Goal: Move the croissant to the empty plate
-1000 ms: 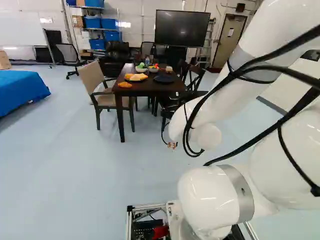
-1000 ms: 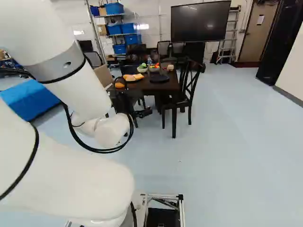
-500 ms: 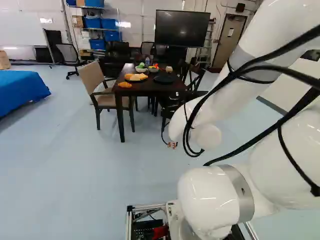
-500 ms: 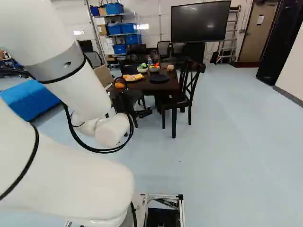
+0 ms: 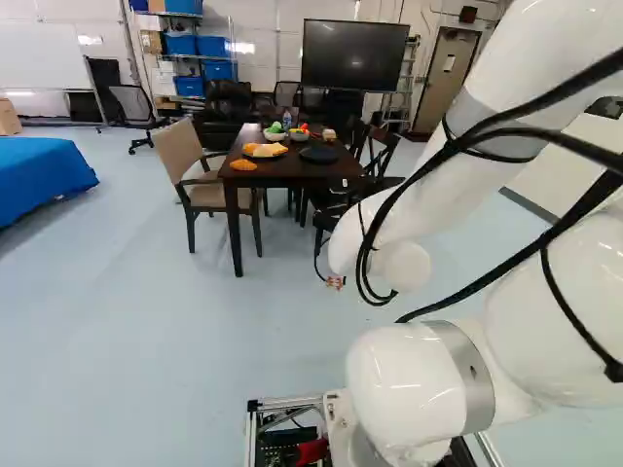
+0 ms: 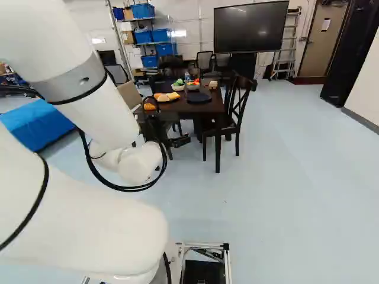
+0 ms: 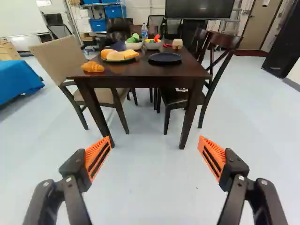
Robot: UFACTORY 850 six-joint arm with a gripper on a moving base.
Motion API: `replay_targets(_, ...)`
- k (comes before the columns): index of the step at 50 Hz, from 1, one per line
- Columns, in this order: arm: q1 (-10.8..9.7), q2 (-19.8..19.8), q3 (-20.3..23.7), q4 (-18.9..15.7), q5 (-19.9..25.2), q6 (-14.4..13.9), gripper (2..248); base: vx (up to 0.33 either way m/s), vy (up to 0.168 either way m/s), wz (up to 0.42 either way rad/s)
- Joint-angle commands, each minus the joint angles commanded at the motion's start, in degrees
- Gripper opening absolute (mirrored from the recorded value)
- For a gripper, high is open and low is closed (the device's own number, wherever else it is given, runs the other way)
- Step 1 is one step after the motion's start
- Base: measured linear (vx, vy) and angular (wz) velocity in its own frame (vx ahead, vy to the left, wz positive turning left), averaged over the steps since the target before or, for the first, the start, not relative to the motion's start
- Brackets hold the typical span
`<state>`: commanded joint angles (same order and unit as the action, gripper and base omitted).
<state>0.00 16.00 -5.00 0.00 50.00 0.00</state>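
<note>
Facing a croissant (image 7: pixel 93 67) with a spread, empty black gripper (image 7: pixel 154 139); could sweep it off the wooden dining table (image 7: pixel 140 82) by coming in too low.

Slanting down toward the end effector along a white forearm (image 6: pixel 99 109), bending at a rounded wrist (image 6: pixel 140 163) behind the black two-finger gripper (image 6: pixel 182 141), spreading orange finger pads (image 7: pixel 97 157) wide apart, facing each other across an open gap.

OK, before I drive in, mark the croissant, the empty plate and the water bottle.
Croissant (image 7: pixel 92 67): wrist view, middle of its crust.
Empty dark plate (image 7: pixel 165 57): wrist view, bare centre.
Water bottle (image 7: pixel 144 33): wrist view, middle of its body.
</note>
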Motion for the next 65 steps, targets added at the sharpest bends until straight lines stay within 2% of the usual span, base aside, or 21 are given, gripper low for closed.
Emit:
replay_targets(27,0.0,0.0,0.0,0.0,0.0,0.0,247,0.022,0.0,-0.003)
replay_targets(65,0.0,0.0,0.0,0.0,0.0,0.0,247,0.12,0.0,-0.015)
